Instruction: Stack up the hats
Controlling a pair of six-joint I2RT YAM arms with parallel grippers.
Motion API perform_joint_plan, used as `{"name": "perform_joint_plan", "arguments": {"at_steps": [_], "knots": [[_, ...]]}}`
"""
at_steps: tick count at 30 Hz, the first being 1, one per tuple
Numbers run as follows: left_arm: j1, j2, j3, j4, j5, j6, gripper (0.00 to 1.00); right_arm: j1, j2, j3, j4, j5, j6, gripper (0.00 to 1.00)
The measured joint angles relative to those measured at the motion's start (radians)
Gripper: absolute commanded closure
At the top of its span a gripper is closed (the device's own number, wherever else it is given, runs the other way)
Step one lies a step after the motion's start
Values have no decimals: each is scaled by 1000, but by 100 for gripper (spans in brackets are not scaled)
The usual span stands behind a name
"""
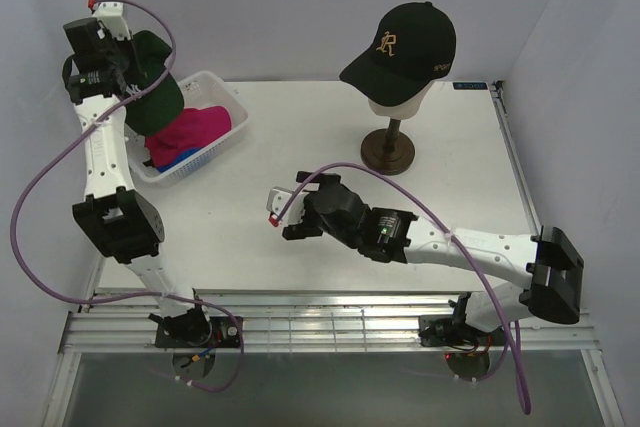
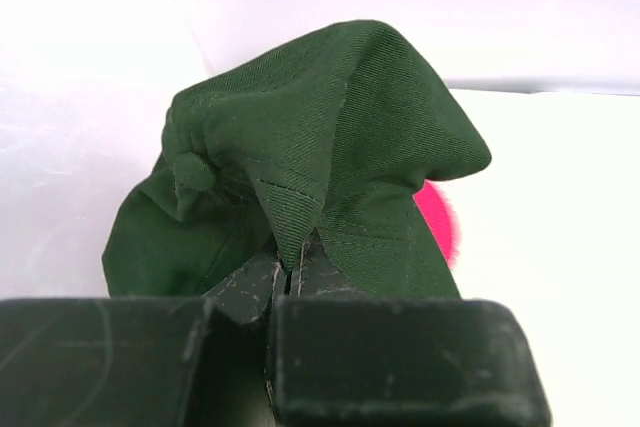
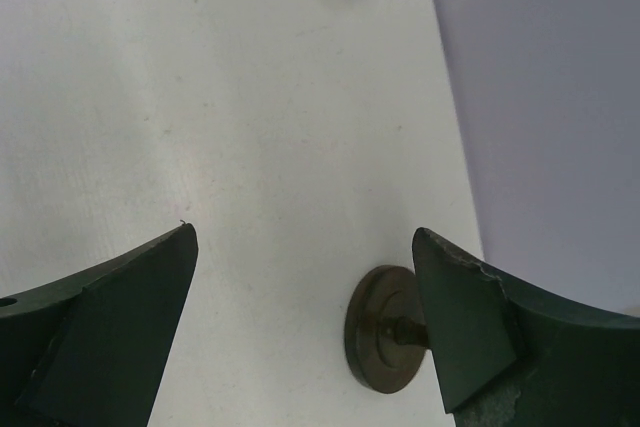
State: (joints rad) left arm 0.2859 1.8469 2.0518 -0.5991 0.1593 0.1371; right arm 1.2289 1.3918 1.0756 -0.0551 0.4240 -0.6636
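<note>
My left gripper (image 2: 290, 272) is shut on a fold of the dark green hat (image 2: 330, 147). In the top view this green hat (image 1: 152, 87) hangs from the left gripper (image 1: 130, 85) above the far left of the basket. A magenta hat (image 1: 192, 129) lies in the basket with a bit of a blue hat (image 1: 186, 157) under it, and the magenta hat (image 2: 440, 222) also peeks out behind the green one. The black hat (image 1: 402, 45) with gold embroidery sits on the mannequin head. My right gripper (image 1: 284, 213) hovers open over the table's middle, its fingers (image 3: 140, 297) wide apart around nothing.
The white mesh basket (image 1: 216, 159) stands at the table's far left. The mannequin head's dark round stand (image 1: 388, 151) is at the back centre-right, and its base (image 3: 385, 342) shows beside my right finger. White walls enclose the table on the left, back and right.
</note>
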Motion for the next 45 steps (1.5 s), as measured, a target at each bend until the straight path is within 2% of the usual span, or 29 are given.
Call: {"name": "perform_joint_plan", "arguments": {"at_steps": [4,10,13,18,21,26,29,33,34,41,44,45], "knots": [[1,-61,-12,-49,140,-50,100,11,12,16,144,55,-148,7],[-5,-216,-111,-149,430,-158,100,75,154,11,705,72,-719,10],[-17,-270,-133,-171,512,-185,100,82,267,23,849,49,-933,10],[-45,-354,-164,-212,611,-213,100,80,384,36,958,3,-1133,10],[-61,-393,-197,-224,648,-220,100,80,464,98,1070,-6,-1228,10],[-68,-432,-266,-262,685,-224,100,80,547,167,1212,-13,-1295,9],[-68,-431,-279,-271,688,-224,100,81,548,169,1236,-12,-1313,2],[-72,-431,-285,-278,700,-225,100,81,548,191,1227,-13,-1328,28],[-75,-431,-288,-279,703,-225,100,81,548,200,1220,-13,-1333,32],[-93,-433,-319,-287,708,-225,100,82,565,260,1178,-12,-1334,46],[-100,-433,-322,-288,708,-224,100,82,574,262,1145,-12,-1335,59],[-102,-433,-324,-288,708,-224,100,83,578,263,1132,-11,-1335,87]]}}
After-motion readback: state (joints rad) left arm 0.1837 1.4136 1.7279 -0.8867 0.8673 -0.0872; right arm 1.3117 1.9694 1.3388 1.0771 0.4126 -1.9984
